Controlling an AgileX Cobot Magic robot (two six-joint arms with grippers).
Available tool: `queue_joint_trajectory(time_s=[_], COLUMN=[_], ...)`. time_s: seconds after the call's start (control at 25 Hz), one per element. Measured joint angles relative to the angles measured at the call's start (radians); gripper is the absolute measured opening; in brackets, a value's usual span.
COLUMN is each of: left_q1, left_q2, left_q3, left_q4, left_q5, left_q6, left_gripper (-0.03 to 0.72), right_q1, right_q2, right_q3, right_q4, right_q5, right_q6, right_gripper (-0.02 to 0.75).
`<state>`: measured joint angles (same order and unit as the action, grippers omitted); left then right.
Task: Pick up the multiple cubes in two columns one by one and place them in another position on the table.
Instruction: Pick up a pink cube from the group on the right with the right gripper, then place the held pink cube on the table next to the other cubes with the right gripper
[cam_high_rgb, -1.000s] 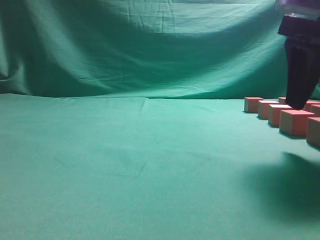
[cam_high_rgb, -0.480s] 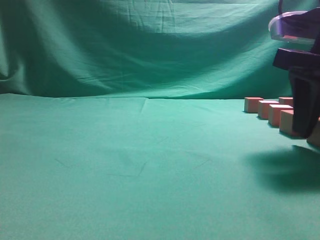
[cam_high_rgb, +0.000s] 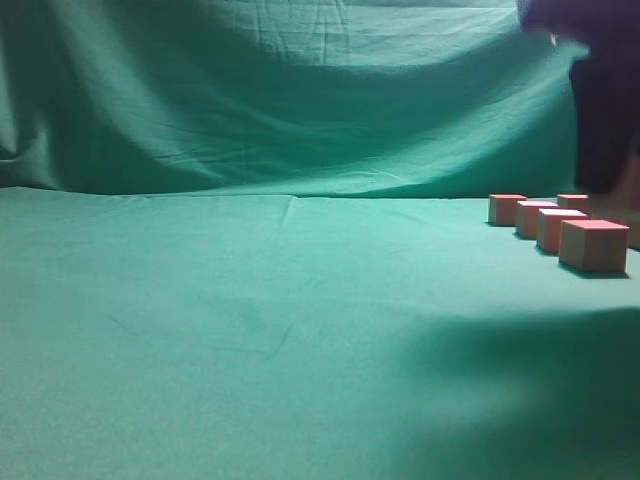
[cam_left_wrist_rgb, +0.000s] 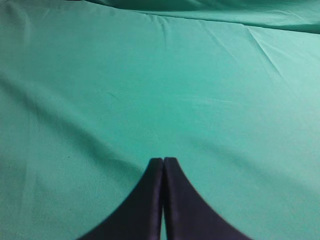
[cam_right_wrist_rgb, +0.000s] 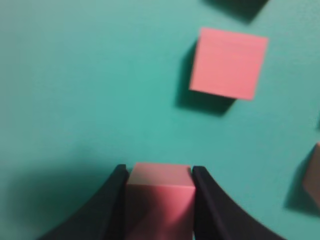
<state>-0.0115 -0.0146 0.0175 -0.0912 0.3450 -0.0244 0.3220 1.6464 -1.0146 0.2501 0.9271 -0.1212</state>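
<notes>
Risen right gripper (cam_right_wrist_rgb: 160, 172), wrist view shows clamped cube (cam_right_wrist_rgb: 160, 200)

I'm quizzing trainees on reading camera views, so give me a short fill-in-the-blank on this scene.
1. The right claw grips a ____.
2. The left claw is empty, its fingers pressed ____.
3. The table is covered in ____ cloth.
4. In the right wrist view, the loose cube beyond the claw lies toward the ____ edge.

Missing words: cube; together; green; right

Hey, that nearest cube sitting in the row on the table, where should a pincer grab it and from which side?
Grip the nearest cube on two opposite vertical faces, coming straight down from above: its flat top is clear, and the next cube sits close behind.
</notes>
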Motion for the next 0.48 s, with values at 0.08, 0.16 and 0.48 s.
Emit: queue_joint_trajectory(time_s=[0.08, 0.16, 0.48], left_q1=[0.0, 0.0, 0.0], left_q2=[0.0, 0.0, 0.0], left_q3=[0.0, 0.0, 0.0], left_q4=[0.0, 0.0, 0.0], left_q5=[0.0, 0.0, 0.0], left_q6=[0.0, 0.0, 0.0], left_gripper=[0.0, 0.0, 0.0], right_q1=[0.002, 0.008, 0.098], right_q2=[-0.003, -0.003, 0.078], right_q3=[-0.084, -0.16, -0.44], right_q4=[0.031, 0.053, 0.057], right_q5=[0.099, 0.167, 0.213], right_q6=[-0.038, -0.093, -0.344], right_gripper=[0.262, 0.262, 0.262])
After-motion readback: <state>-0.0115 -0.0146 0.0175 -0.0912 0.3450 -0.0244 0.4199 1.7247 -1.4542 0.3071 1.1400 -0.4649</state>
